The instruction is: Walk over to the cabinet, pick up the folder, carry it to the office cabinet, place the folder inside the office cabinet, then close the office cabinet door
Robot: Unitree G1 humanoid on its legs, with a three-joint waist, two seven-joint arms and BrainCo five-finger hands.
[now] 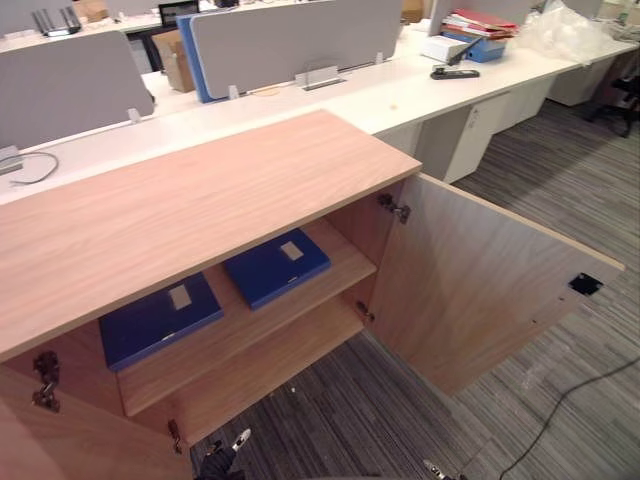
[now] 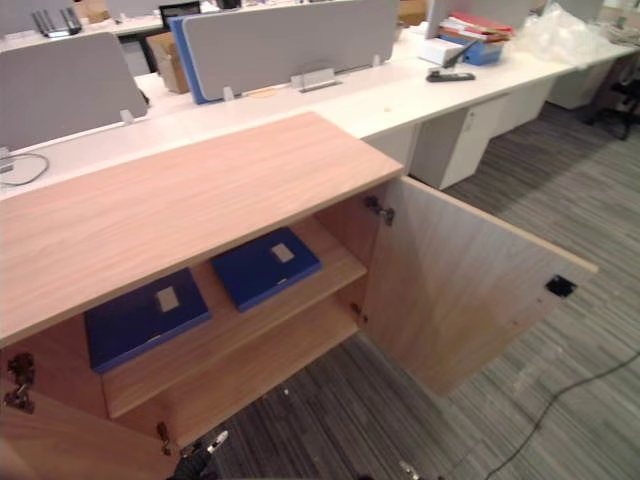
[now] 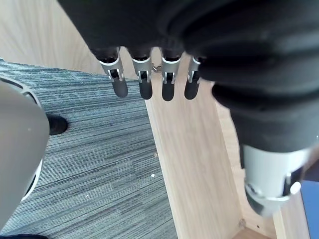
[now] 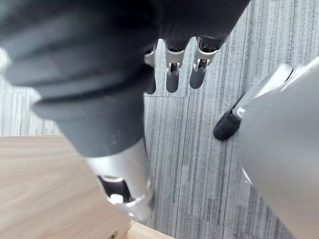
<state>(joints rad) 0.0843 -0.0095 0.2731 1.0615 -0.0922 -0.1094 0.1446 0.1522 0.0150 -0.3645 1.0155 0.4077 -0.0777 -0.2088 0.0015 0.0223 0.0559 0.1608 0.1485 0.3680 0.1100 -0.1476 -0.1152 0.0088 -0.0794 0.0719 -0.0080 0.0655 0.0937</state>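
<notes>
Two dark blue folders lie flat on the upper shelf of the open wooden cabinet [image 1: 180,210], one at the left [image 1: 158,318] and one at the right [image 1: 275,266], each with a pale label. The cabinet's right door [image 1: 480,290] stands swung wide open towards me, and the left door [image 1: 60,440] is open too. My left hand [image 3: 164,30] hangs by the left door's edge over the carpet, fingers [image 3: 144,84] straight and holding nothing. My right hand [image 4: 172,69] hangs low over the carpet beside the right door, fingers relaxed, open as well.
A long white desk [image 1: 400,90] with grey dividers [image 1: 290,40] runs behind the cabinet. On it lie a stack of red and blue files [image 1: 478,30] and a plastic bag [image 1: 565,30]. White drawer units [image 1: 480,125] stand under it. Grey carpet [image 1: 560,180] stretches to the right.
</notes>
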